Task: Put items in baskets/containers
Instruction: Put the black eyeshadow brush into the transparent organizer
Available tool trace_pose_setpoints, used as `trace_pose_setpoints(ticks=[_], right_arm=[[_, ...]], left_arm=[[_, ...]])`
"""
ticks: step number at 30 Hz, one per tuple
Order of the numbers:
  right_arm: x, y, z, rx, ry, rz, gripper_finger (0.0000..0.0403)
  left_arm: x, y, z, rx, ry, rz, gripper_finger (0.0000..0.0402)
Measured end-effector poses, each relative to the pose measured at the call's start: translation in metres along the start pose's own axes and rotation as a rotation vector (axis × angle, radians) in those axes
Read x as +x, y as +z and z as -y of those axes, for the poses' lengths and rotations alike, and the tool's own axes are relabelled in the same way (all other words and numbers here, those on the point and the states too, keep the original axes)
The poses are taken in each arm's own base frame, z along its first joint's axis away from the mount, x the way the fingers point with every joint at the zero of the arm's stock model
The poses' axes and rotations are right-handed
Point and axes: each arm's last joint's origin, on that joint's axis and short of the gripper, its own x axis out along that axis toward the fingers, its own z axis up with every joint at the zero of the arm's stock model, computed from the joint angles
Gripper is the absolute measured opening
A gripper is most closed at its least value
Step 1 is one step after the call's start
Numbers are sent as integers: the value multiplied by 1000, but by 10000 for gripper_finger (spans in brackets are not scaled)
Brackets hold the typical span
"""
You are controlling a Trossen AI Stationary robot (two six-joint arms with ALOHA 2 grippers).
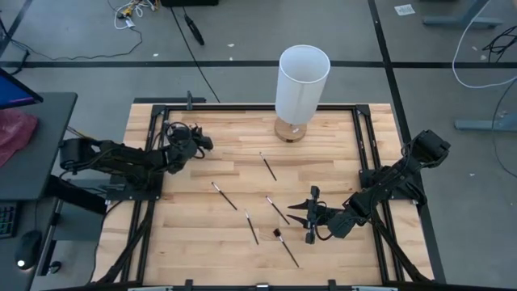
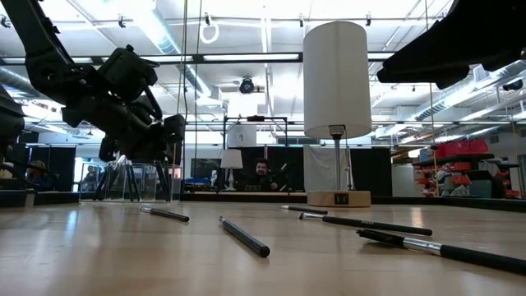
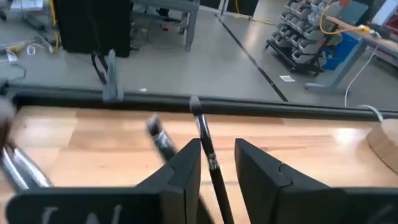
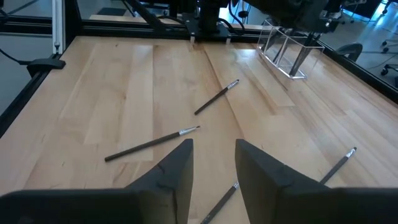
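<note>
Nearest the low camera, loose brushes (image 2: 243, 236) lie scattered on the table (image 1: 202, 242), waiting to be collected. Our left gripper (image 3: 217, 163) hangs over the clear container (image 4: 283, 53) at the table's left edge, its fingers (image 3: 186, 168) parted narrowly with a brush (image 3: 208, 155) standing in the gap, already let go. Our right gripper (image 1: 311, 214), jaws narrowly apart and empty, hovers over brushes near the front, likely lining up a pick.
</note>
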Motion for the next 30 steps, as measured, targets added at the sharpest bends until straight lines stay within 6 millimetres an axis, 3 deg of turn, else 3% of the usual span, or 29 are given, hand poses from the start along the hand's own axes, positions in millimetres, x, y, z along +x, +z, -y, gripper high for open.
trace_pose_setpoints(ticks=[5, 10, 17, 22, 30], right_arm=[[0, 0, 0, 0, 0, 0, 120], [0, 0, 0, 0, 0, 0, 120], [4, 0, 5, 27, -22, -10, 120], [17, -5, 16, 101, -87, -42, 127], [64, -18, 56, 152, -243, -92, 191]], left_arm=[[-4, 18, 19, 69, -70, 33, 104], [-18, 47, 53, 148, -217, 87, 98], [-67, 75, 114, 323, -470, 85, 83], [-109, 54, 139, 427, -605, -12, 65], [-150, -29, 141, 443, -601, -93, 41]])
